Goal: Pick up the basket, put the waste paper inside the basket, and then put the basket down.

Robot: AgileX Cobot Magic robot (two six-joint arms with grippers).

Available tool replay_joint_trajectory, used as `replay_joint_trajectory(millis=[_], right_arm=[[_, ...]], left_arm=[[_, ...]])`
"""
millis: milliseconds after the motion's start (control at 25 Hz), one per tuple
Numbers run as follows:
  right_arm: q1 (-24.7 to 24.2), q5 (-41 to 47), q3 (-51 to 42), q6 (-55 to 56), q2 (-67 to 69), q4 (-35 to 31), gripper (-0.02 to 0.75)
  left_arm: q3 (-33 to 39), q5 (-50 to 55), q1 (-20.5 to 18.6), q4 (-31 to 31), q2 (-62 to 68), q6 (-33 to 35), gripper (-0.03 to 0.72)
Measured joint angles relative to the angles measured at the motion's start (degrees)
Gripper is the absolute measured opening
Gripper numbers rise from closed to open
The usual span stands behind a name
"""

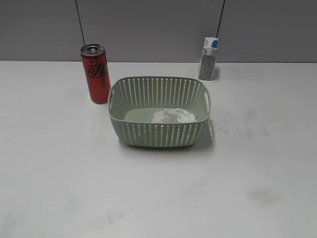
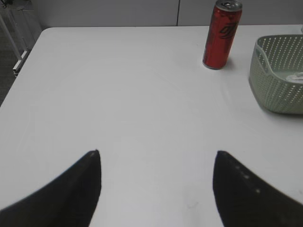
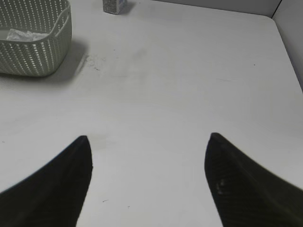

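Resting on the table (image 1: pixel 59 188), the basket (image 1: pixel 159 112) holding waste paper (image 1: pixel 173 116) lies ahead-right of the left hand (image 2: pixel 157 153), ahead-left of the right hand (image 3: pixel 148 137); both gape empty.

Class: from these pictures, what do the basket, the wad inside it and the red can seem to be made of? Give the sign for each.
Basket: probably moulded plastic, matte sage green, with even rows of slots. Wad: looks like thin white paper or tissue, crumpled into soft creases. Can: likely metal, with a glossy red body and a silvery rim on top.
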State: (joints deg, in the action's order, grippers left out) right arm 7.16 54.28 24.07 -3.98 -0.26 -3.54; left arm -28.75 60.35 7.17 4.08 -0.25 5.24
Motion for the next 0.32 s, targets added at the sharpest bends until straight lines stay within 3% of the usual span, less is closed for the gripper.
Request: replay_joint_trajectory(millis=[320], right_arm=[[0.0,0.0,0.0,0.0,0.0,-0.05,0.559]], left_arm=[[0.0,0.0,0.0,0.0,0.0,0.0,0.556]])
